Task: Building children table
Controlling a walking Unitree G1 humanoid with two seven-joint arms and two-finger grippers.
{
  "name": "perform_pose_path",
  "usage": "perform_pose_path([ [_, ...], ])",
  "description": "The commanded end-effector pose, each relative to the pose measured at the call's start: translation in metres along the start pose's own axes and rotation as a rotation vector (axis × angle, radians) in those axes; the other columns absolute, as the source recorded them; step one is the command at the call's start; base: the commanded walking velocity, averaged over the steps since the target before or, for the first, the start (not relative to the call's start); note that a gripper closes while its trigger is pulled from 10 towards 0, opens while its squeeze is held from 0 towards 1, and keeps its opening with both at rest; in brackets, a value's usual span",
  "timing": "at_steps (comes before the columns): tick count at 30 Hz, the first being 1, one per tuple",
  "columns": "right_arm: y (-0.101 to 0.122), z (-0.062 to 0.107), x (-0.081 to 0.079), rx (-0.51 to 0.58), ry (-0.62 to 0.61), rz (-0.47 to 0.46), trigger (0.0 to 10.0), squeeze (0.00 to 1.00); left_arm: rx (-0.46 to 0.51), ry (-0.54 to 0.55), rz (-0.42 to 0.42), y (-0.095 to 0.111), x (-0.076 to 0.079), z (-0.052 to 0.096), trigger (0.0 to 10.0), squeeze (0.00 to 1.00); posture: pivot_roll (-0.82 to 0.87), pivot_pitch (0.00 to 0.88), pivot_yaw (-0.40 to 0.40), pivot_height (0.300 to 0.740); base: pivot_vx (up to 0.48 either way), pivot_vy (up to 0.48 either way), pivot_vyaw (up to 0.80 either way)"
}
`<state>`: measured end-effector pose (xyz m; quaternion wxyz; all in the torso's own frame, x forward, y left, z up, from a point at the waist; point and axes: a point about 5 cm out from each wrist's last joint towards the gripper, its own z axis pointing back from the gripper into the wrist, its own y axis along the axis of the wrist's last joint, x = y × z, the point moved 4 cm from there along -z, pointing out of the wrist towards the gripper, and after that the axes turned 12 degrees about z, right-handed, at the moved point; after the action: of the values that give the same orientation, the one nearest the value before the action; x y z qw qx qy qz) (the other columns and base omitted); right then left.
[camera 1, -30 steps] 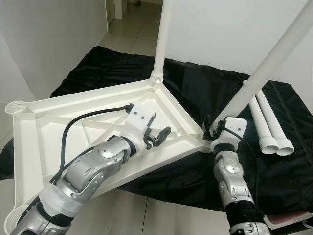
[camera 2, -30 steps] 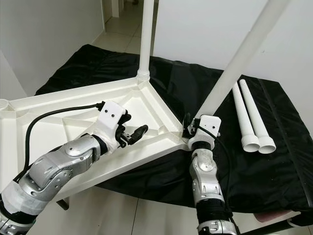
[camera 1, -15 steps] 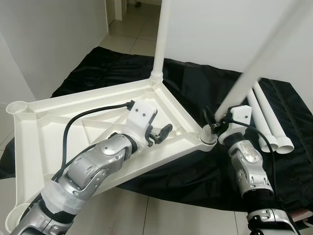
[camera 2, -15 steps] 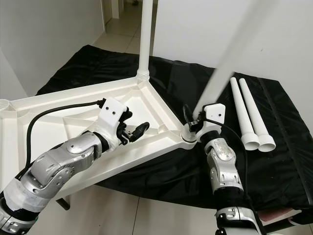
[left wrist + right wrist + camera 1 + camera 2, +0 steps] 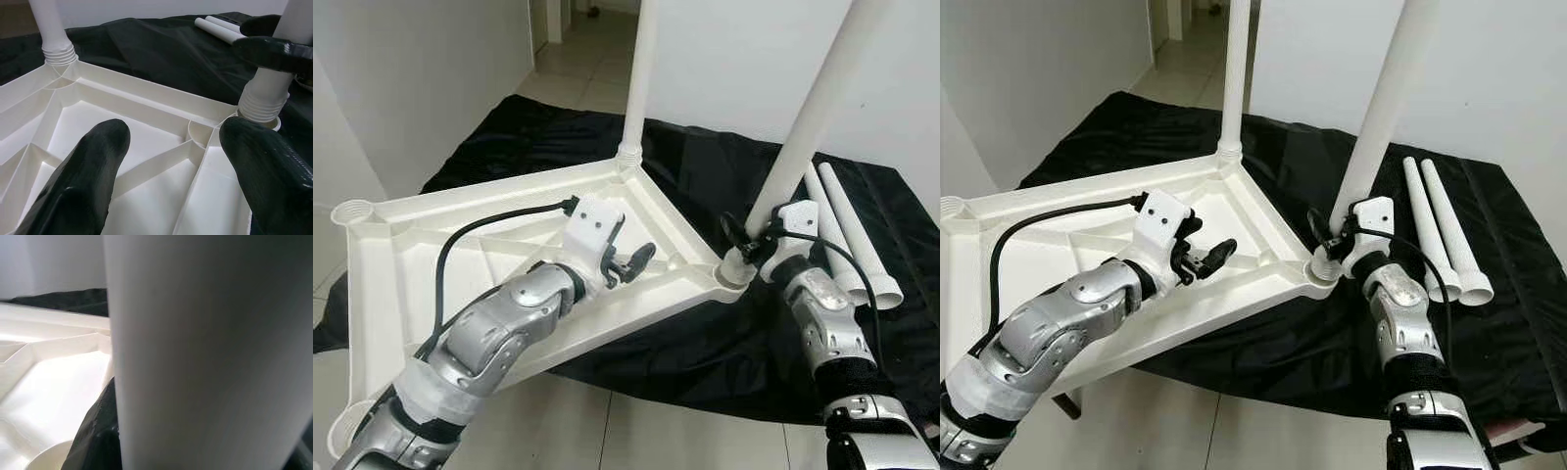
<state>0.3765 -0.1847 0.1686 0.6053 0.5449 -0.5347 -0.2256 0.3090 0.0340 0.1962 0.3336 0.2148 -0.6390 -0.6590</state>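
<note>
You have one leg [image 5: 639,88] seated in the far corner of the upturned tabletop [image 5: 401,245], your right gripper [image 5: 1332,235] pinching a second leg [image 5: 1378,127] into the near-right socket, left gripper [image 5: 631,262] spread over the underside, two spare legs [image 5: 1440,240] lying right.

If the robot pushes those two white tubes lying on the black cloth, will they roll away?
Probably. The two loose tubes are round and smooth, so a sideways push would likely roll them. The soft, wrinkled black cloth might slow them. They look hollow at the ends, so probably light.
</note>
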Motion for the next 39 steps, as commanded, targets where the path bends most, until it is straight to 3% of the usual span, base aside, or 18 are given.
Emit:
perform_pose_path([
  [1, -0.017, 0.006, -0.014, -0.060, 0.066, -0.002, 10.0, 0.00, -0.032, -0.181, -0.012, 0.000, 0.016, 0.001, 10.0, 0.00, 0.04, 0.026, -0.071, 0.740, 0.000, 0.000, 0.00],
  [5, -0.016, 0.007, -0.018, -0.053, 0.096, 0.015, 10.0, 0.00, -0.033, -0.181, -0.012, 0.000, 0.016, 0.001, 10.0, 0.00, 0.04, 0.027, -0.069, 0.740, 0.000, 0.000, 0.00],
  [8, -0.017, 0.011, -0.030, -0.044, 0.177, 0.052, 10.0, 0.00, -0.034, -0.183, -0.012, 0.000, 0.016, 0.001, 10.0, 0.00, 0.04, 0.029, -0.069, 0.740, 0.000, 0.000, 0.00],
  [14, -0.021, 0.019, -0.038, -0.057, 0.244, 0.033, 10.0, 0.00, -0.033, -0.184, -0.010, 0.000, 0.016, 0.001, 10.0, 0.00, 0.04, 0.032, -0.068, 0.740, 0.000, 0.000, 0.00],
  [18, -0.030, 0.023, -0.041, -0.089, 0.255, -0.023, 10.0, 0.00, -0.034, -0.188, -0.007, 0.000, 0.017, 0.001, 10.0, 0.00, 0.03, 0.038, -0.065, 0.740, 0.000, 0.000, 0.00],
  [21, -0.033, 0.018, -0.038, -0.099, 0.205, -0.124, 10.0, 0.00, -0.036, -0.193, -0.006, 0.000, 0.018, 0.001, 10.0, 0.00, 0.03, 0.041, -0.060, 0.740, 0.000, 0.000, 0.00],
  [25, -0.031, 0.013, -0.038, -0.092, 0.187, -0.193, 10.0, 0.00, -0.037, -0.194, -0.008, 0.000, 0.018, 0.001, 10.0, 0.00, 0.03, 0.041, -0.060, 0.740, 0.000, 0.000, 0.00],
  [39, -0.040, 0.016, -0.041, -0.136, 0.155, -0.266, 10.0, 0.00, -0.035, -0.182, -0.005, -0.001, 0.017, 0.002, 10.0, 0.00, 0.04, 0.044, -0.073, 0.740, 0.000, 0.000, 0.00],
])
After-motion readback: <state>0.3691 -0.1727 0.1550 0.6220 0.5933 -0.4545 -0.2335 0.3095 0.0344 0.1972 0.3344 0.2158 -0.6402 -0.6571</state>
